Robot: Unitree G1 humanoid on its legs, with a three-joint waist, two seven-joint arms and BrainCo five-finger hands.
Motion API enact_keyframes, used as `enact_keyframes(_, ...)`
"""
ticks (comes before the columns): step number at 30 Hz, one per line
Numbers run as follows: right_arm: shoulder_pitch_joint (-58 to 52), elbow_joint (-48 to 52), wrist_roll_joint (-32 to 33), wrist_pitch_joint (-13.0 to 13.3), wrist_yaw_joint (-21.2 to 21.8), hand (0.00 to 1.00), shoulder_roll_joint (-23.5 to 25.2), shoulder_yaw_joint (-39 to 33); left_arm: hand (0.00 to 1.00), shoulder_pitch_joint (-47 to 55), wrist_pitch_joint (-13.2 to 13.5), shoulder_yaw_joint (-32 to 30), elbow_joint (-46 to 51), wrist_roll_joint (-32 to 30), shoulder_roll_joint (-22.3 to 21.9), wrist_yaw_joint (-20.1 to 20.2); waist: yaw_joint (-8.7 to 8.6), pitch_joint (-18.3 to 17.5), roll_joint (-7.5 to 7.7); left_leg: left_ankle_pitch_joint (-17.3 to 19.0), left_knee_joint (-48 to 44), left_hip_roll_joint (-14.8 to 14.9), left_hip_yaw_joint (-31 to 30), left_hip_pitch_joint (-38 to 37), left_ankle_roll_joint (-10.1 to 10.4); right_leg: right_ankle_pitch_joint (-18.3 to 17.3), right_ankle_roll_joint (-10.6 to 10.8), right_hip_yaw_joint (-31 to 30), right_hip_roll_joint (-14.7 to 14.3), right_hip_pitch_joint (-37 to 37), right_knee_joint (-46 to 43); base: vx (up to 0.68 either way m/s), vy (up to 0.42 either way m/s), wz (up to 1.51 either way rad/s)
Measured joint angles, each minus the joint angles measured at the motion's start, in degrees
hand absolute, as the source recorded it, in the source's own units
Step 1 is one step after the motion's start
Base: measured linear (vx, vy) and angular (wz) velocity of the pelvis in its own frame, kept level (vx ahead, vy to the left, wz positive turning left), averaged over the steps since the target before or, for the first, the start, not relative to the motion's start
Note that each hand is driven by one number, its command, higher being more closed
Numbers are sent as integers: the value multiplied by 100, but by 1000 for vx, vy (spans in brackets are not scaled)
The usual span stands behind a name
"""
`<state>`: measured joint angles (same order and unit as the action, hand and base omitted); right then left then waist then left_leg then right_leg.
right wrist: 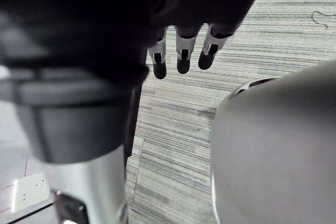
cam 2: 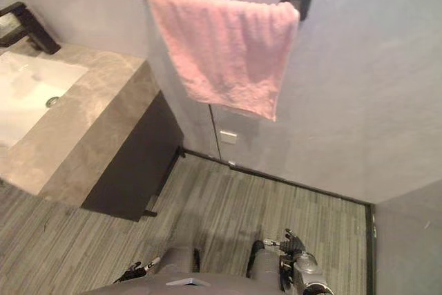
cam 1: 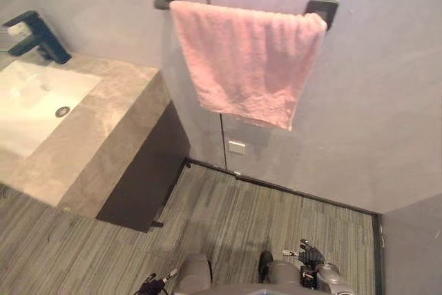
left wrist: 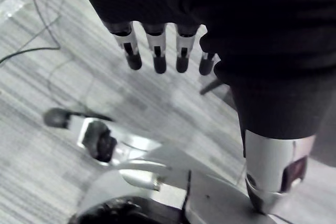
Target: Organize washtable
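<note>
Left hand (left wrist: 157,51): hangs low at my side above the striped floor (cam 1: 262,212); fingers straight and slack, holding nothing.
Right hand (right wrist: 181,56): low at my other side; fingers relaxed, empty.
Washtable (cam 1: 103,129): stone top to my left, against the wall, with a white sink (cam 1: 27,101) set into it and a black tap (cam 1: 38,36) behind the sink. The part I can see is bare stone around the sink.
Towel (cam 1: 248,60): pink, draped over the black rail (cam 1: 322,9) on the wall, just beside the washtable and higher than its top. The lower edge slants, hanging lower toward the right bracket.
Step in hand: my judgement is an approach. Nothing is grasped, and the towel looks like the item needing attention.
Method: face the rail squarely before reaching. Raise both hands together, take the hanging edge near each corner, and ease it level with small, equal pulls.
Risk: a pull on one side only could slide the towel off the rail onto the floor.
</note>
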<state>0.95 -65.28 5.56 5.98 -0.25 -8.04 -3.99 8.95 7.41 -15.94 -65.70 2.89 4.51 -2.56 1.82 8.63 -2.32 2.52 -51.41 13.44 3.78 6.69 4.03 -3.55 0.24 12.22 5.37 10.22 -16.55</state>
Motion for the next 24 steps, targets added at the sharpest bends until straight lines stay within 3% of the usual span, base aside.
enact_keyframes(1, -8, 8, 2, 4, 2, 0, -27, -96, 0, 0, -17, 2, -5, -5, 2, 13, -45, -41, -36, 177, 331, 46, 81, -91, 247, 39, 56, 54, 8, 28, -21, -14, 173, 82)
enact_keyframes(2, 6, -22, 8, -19, 14, 0, 80, -203, 0, -11, -48, 15, 28, -32, 52, 46, -79, -91, 161, 325, 868, -140, 237, -124, 141, -42, 157, -206, -50, 160, 41, 52, 166, 101)
enact_keyframes(3, -109, -66, 9, -24, 25, 0, 205, -234, 0, -23, -59, 15, 30, -123, 148, 58, -126, -215, 391, 419, 1579, -359, 191, -366, 252, 5, 62, -434, -98, 171, 298, 208, 75, 139)
enact_keyframes(4, -277, -32, 33, 12, 33, 0, 285, -382, 0, -46, -90, 26, 38, -217, 246, 90, -252, -349, 489, 703, 2221, -452, 193, -598, 382, 292, -148, -402, -149, 65, 672, 275, 35, 114)
enact_keyframes(5, -263, -35, 38, 24, 20, 0, 216, -516, 0, -74, -92, 82, 86, -222, 176, 94, -258, -370, 309, 842, 2463, -345, 204, -631, 451, 425, -137, -318, -208, 105, 705, 255, 152, 111)
enact_keyframes(6, -192, -48, 47, 2, 2, 0, 34, -637, 0, -204, -89, 350, 151, -224, 58, 94, -279, -387, 4, 1234, 3473, -299, 255, -870, 587, 495, -35, -171, -256, 347, 689, 69, 282, 67)
enact_keyframes(7, -148, -47, 58, 10, 2, 0, 9, -647, 0, -304, -78, 540, 215, -230, 65, 97, -282, -352, -36, 1280, 3965, -361, 295, -973, 539, 551, 46, -111, -193, 506, 680, -17, 254, 61)
enact_keyframes(8, -116, -46, 64, 13, 6, 0, 10, -682, 0, -377, -63, 668, 263, -232, 98, 101, -295, -326, -27, 1293, 4168, -408, 289, -969, 512, 593, 102, -76, -157, 593, 663, -156, 204, 42)
enact_keyframes(10, -78, -59, 63, -16, -9, 0, 75, -728, 0, -562, -24, 1005, 327, -248, 240, 116, -282, -178, 199, 1238, 4311, -656, 270, -984, 373, 748, 201, -125, 89, 583, 687, -191, 158, 18)
enact_keyframes(13, -103, -57, 62, -21, -53, 0, 124, -578, 0, -556, 29, 1055, 333, -339, 259, 136, -294, -149, 335, 1244, 4260, -833, 307, -1017, 237, 940, 342, -271, 195, 482, 879, -130, 90, -12)
enact_keyframes(16, -70, -56, 62, -26, -45, 0, 137, -461, 0, -561, 80, 1065, 317, -337, 283, 117, -262, -101, 401, 1250, 4124, -894, 287, -996, 196, 961, 339, -386, 204, 461, 837, -89, 10, -1)
enact_keyframes(20, -53, -3, 85, 3, 20, 0, 123, -457, 0, -570, 86, 999, 285, -353, 264, 102, -275, -72, 376, 1269, 3949, -867, 54, -988, 162, 669, 508, -738, 174, 484, 341, -40, -20, 25)
enact_keyframes(21, -25, 2, 119, 5, 27, 0, 109, -433, 0, -570, 77, 927, 280, -394, 240, 107, -230, -72, 293, 1253, 3988, -737, 5, -947, 136, 685, 620, -1030, 60, 492, 314, 42, 80, 33)
enact_keyframes(22, 16, 18, 148, 9, 30, 0, 115, -415, 0, -570, 73, 892, 269, -450, 200, 119, -235, -8, 235, 1222, 4007, -689, -20, -932, 128, 397, 566, -1314, 41, 573, -97, 381, 124, 71)
enact_keyframes(23, 23, 39, 222, 11, 29, 0, 113, -313, 0, -549, 51, 881, 269, -479, 257, 134, -248, -30, 331, 1118, 4018, -732, -276, -925, 202, -369, 597, -1643, 86, 725, -1427, 586, 72, 110)
enact_keyframes(24, -38, 18, 218, -5, 32, 0, 116, -213, 0, -504, 45, 870, 292, -508, 320, 133, -235, -96, 445, 1046, 4049, -815, -553, -940, 277, -757, 713, -1738, 181, 648, -2019, 577, -26, 121)
